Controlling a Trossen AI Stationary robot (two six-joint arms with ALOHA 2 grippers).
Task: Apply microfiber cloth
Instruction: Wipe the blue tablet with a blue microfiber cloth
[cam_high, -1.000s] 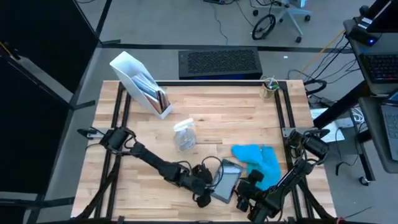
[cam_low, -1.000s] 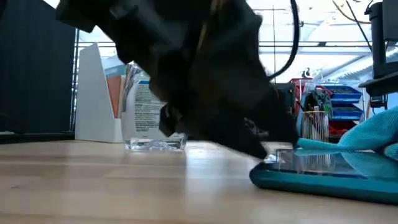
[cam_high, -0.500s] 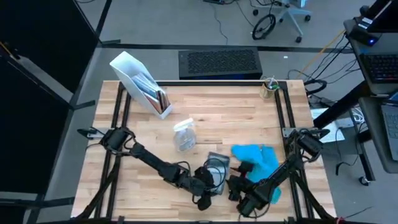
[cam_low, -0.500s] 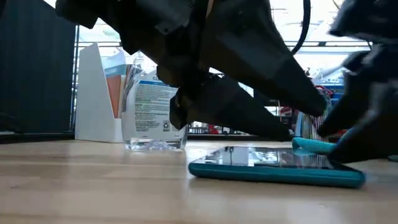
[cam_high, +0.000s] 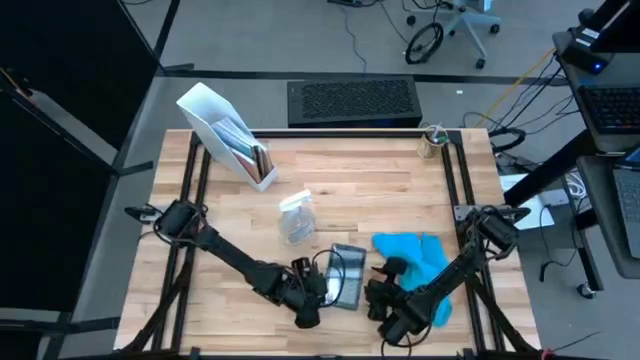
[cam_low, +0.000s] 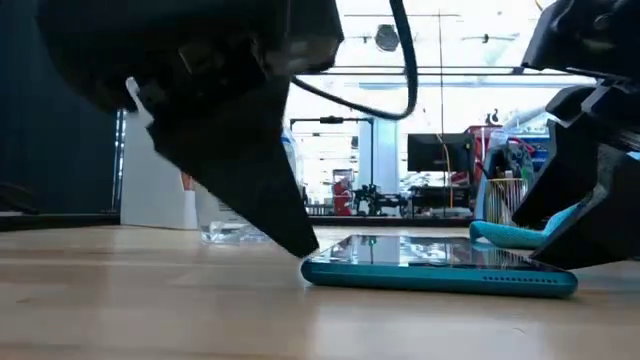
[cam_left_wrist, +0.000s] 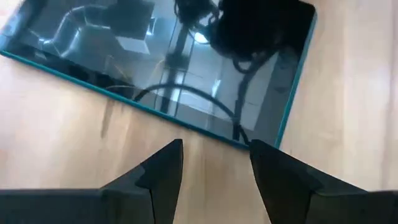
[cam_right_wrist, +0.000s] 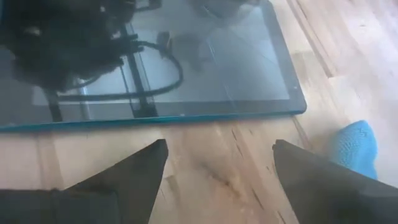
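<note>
Lying flat between the two grippers, the tablet (cam_high: 347, 276) has the left gripper (cam_left_wrist: 214, 168) just off one edge with fingers apart and the right gripper (cam_right_wrist: 217, 163) off the opposite edge, fingers wide apart, the cloth (cam_high: 418, 262) bunched just beside the right gripper.

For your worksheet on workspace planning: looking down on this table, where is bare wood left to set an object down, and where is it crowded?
Free: the wood between the white file holder and the cup at the far right corner, and the near left corner. Crowded: the near middle, where the left gripper and right gripper flank the tablet, with the microfiber cloth and spray bottle close by.
</note>
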